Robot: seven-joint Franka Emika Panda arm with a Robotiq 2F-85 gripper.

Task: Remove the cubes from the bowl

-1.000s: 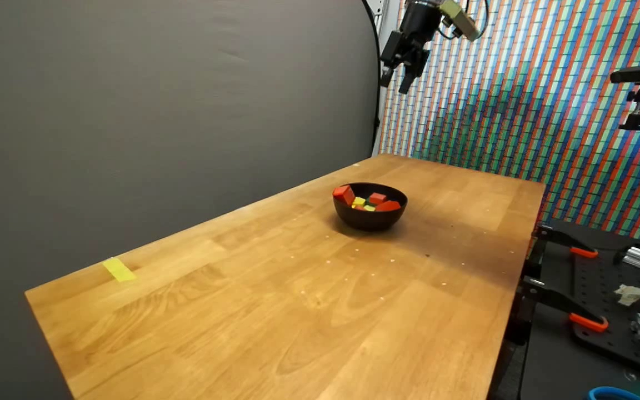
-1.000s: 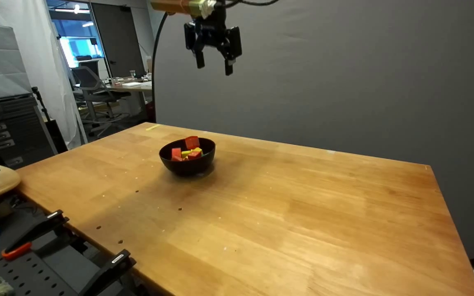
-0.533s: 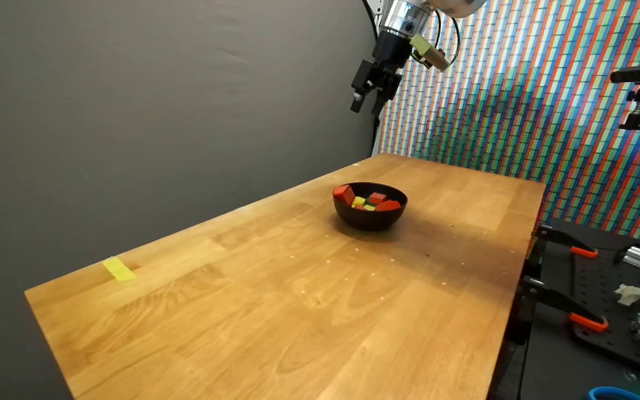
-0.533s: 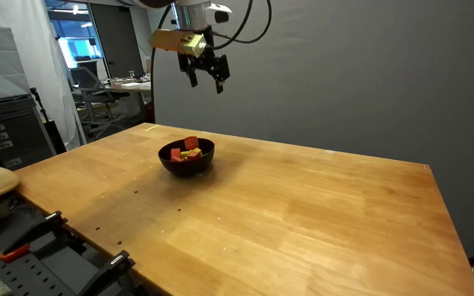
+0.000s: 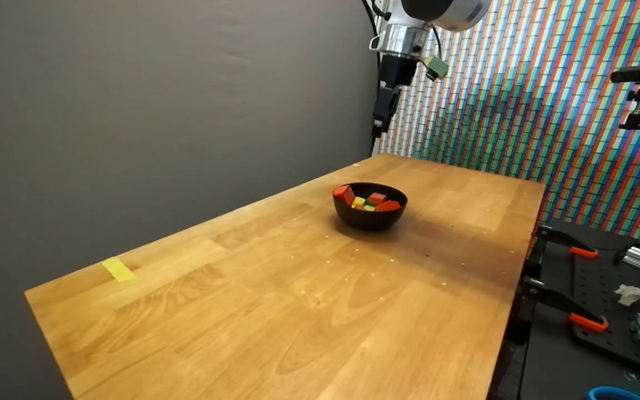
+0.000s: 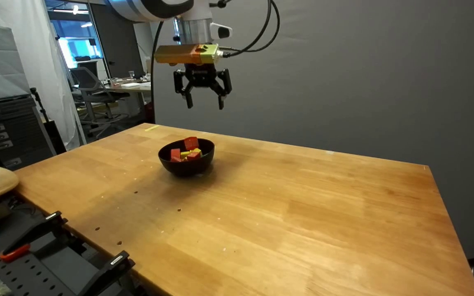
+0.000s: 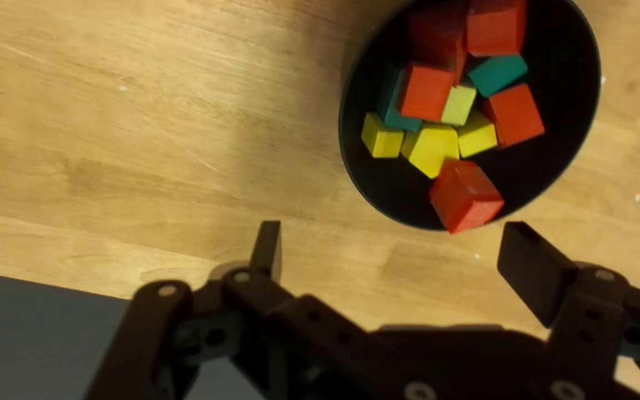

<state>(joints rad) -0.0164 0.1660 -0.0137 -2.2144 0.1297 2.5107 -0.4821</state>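
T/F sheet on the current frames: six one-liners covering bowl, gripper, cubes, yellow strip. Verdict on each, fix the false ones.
1. The bowl stands upright on the table. True.
2. The gripper stands open above the table. True.
3. The gripper is holding the bowl. False: it holds nothing.
4. A yellow strip lies near a table edge. True.
5. The cubes in the bowl are all red. False: some are yellow, some green.
6. The yellow strip touches the bowl. False: they lie apart.

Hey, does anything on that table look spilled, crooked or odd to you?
Nothing looks spilled. One red cube sits askew, tilted up at the rim of the upright black bowl. A yellow strip near the edge of the table also looks stray.
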